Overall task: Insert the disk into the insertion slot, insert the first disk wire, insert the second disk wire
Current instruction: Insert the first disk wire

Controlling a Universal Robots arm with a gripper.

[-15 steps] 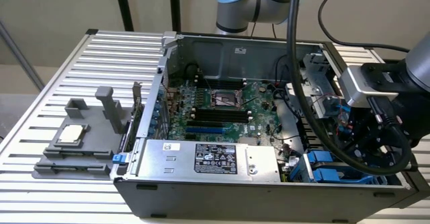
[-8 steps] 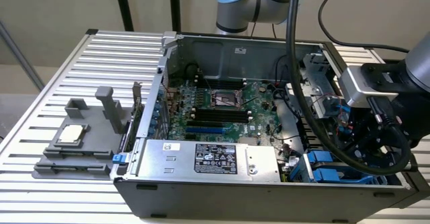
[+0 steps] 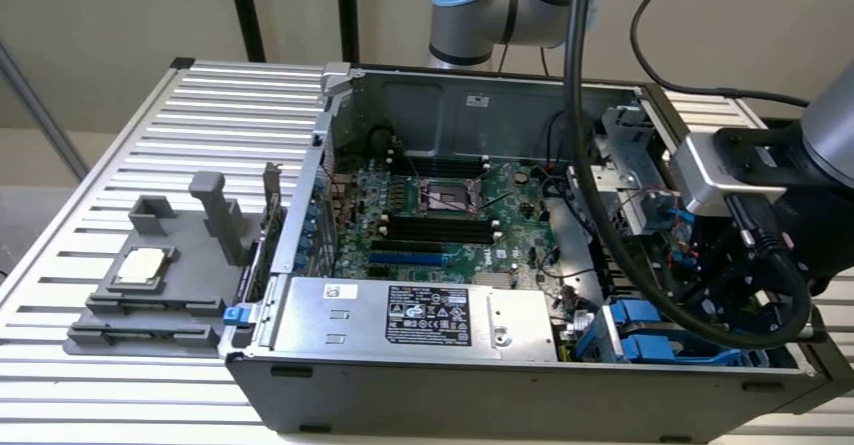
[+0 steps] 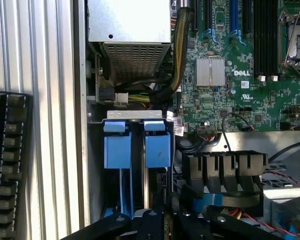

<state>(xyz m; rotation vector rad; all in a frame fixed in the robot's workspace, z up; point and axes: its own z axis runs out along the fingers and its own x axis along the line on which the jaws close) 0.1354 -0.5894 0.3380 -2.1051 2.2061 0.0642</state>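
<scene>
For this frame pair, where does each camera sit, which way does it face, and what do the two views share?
Exterior view: off the arm, raised, looking down into the open computer case; the arm and its gripper show at the exterior view's right, above the insertion slot.
Wrist view: on the wrist, facing straight down into the case; dark parts of the gripper show along the bottom edge, below the insertion slot's blue clips.
Shared: the blue-clipped slot, the power supply box and the motherboard.

The insertion slot (image 4: 135,150), a grey-blue cage with bright blue clips, sits in the case corner beside the power supply.
</scene>
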